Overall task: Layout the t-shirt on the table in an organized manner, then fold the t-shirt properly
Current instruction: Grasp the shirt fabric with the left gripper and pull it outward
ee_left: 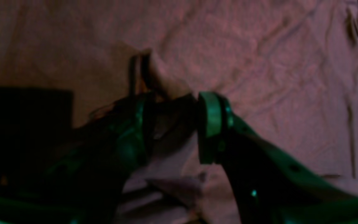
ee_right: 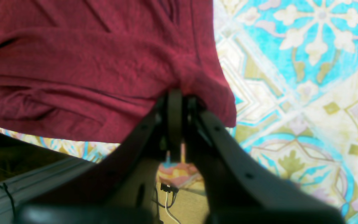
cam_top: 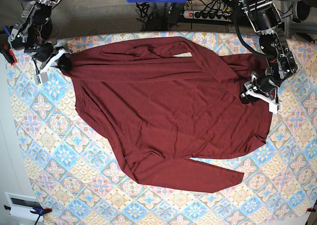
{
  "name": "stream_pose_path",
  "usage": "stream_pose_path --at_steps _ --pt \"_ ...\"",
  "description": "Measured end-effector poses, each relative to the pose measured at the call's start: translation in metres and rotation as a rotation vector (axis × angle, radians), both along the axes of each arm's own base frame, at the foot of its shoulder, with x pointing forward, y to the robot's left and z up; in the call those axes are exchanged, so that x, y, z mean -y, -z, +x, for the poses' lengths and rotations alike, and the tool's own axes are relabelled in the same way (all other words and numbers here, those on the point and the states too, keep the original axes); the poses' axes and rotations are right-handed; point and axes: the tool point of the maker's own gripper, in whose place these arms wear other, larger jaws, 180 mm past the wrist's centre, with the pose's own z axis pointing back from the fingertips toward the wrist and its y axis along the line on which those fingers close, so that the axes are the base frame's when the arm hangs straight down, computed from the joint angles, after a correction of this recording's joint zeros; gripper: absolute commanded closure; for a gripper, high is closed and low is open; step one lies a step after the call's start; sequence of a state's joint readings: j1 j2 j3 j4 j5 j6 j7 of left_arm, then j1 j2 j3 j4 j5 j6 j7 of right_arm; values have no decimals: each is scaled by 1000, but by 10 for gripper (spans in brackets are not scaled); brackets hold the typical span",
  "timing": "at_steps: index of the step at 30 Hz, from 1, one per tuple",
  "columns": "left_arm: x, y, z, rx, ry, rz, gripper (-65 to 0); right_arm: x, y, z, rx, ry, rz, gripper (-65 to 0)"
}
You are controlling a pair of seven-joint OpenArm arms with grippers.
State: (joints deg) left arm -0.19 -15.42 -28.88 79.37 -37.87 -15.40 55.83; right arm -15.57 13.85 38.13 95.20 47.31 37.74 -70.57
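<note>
Maroon t-shirt (cam_top: pixel 163 111), corner in right claw (cam_top: pixel 60 60)

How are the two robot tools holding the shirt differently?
The right tool is pinched shut on the t-shirt edge; the left tool has wider jaws around a bunched fold. In the base view, the right sits at the left corner, the left at the right side. Both touch cloth.

No legible text or labels anywhere.
</note>
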Motion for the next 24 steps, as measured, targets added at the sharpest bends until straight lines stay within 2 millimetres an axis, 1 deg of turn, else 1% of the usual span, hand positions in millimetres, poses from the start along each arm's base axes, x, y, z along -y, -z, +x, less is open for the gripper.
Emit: stream_pose_path --at_steps 3,5,8,10,11,13,15,16,17,19,21,23,24 --pt "-2 2 -1 -5 -2 2 -224 0 0 0 1 0 1 0" --pt "-7 4 0 -5 -5 50 -224 0 0 0 1 0 1 0" --pt "-10 14 0 -10 -21 49 -220 0 0 0 0 0 1 0" --pt "-8 18 2 -9 -12 41 -218 0 0 0 0 0 1 0" --pt "-5 18 3 -12 3 43 -206 0 0 0 1 0 1 0" --pt "-2 20 4 -20 15 54 -156 0 0 0 0 0 1 0" --pt "-2 20 4 -22 18 60 -72 0 0 0 1 0 1 0" --pt "-1 19 4 -17 15 55 -11 0 0 0 0 0 1 0" --pt "0 16 4 -14 16 51 0 0 0 0 0 0 1 0" --pt "4 12 -8 -21 51 46 -6 0 0 0 0 0 1 0" --pt "9 3 -19 -23 93 45 0 0 0 0 1 0 1 0" --pt "4 -11 -28 5 93 52 0 -1 0 0 1 0 2 0" --pt "-2 -24 -30 39 80 51 0 0 0 -1 -1 0 1 0"
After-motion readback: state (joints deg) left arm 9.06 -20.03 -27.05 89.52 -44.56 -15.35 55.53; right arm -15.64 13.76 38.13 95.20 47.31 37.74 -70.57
